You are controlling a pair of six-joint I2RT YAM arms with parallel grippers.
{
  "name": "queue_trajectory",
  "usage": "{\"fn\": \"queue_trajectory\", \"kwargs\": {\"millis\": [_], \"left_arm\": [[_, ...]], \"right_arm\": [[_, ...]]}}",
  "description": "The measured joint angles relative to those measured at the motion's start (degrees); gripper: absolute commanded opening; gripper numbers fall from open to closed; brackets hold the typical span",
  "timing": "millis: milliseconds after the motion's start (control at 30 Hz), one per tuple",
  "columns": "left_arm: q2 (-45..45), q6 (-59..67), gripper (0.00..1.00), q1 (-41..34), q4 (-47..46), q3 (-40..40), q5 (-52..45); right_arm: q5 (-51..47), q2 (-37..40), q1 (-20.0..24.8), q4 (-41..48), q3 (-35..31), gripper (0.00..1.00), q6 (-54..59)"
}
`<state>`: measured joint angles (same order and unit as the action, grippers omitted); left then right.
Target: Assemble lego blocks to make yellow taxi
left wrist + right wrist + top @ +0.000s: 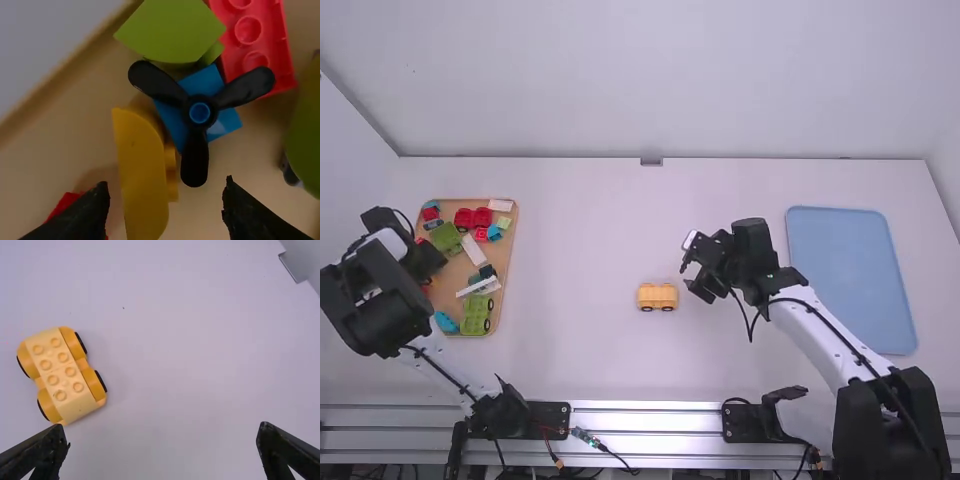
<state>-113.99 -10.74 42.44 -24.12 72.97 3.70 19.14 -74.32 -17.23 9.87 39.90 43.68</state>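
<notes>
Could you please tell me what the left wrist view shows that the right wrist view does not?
Left wrist view: tan tray, black three-bladed propeller, blue brick, red studded brick, lime-green brick, yellow curved brick.
Right wrist view: yellow wheeled base.
Both: white table and an open tool, left tool and right tool respectively.

From high and near, one view faced down and far; closer, downward, the left wrist view shared its tray (510, 236), the right its car (658, 296).

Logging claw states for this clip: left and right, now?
Left claw: open, over the yellow piece, holding nothing.
Right claw: open, holding nothing.
</notes>
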Motion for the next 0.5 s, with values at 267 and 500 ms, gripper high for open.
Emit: {"fn": "queue_trajectory", "kwargs": {"millis": [267,500], "left_arm": [[0.0,-1.9,0.64,0.0,0.7,-0.9,2.4],[0.0,-3.7,0.62,0.0,7.0,-4.4,3.0]], "right_arm": [[0.0,0.0,0.0,0.9,0.0,0.99,0.0],[0.0,0.0,0.0,1.0,0.0,0.99,0.0]]}}
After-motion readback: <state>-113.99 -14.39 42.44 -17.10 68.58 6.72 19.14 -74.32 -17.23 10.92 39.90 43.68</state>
